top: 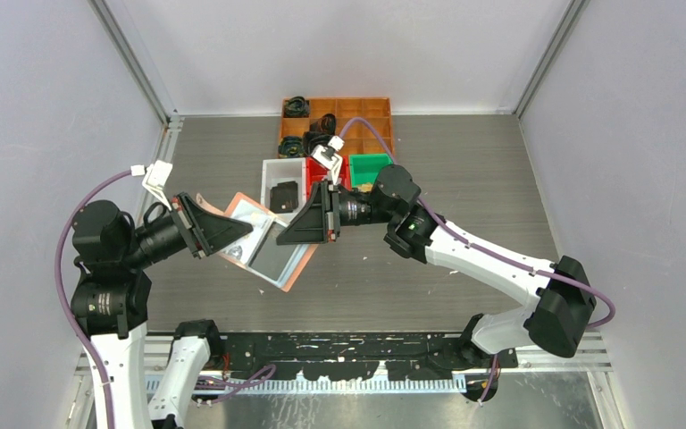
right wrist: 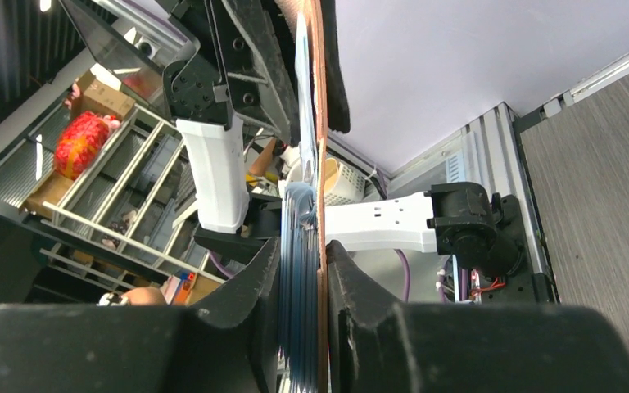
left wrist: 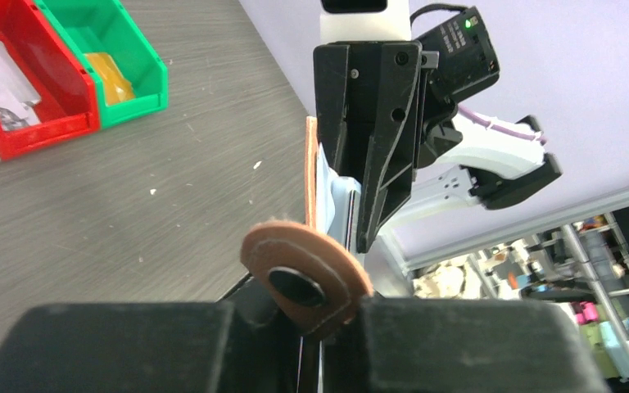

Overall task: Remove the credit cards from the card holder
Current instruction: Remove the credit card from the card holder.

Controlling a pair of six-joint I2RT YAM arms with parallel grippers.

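Note:
The card holder, tan-pink with a grey-blue pocket face, hangs above the table between both grippers. A black card and a whitish card show on its face. My left gripper is shut on the holder's end by the strap tab; thin edges sit between its fingers. My right gripper is shut on the opposite end, and the stacked blue pocket edges and tan back are pinched between its fingers. The holder shows edge-on in the left wrist view. No orange-yellow card shows.
A white bin, a red bin and a green bin stand behind the grippers. An orange compartment tray with black coiled bundles is at the back. The red bin and green bin show in the left wrist view.

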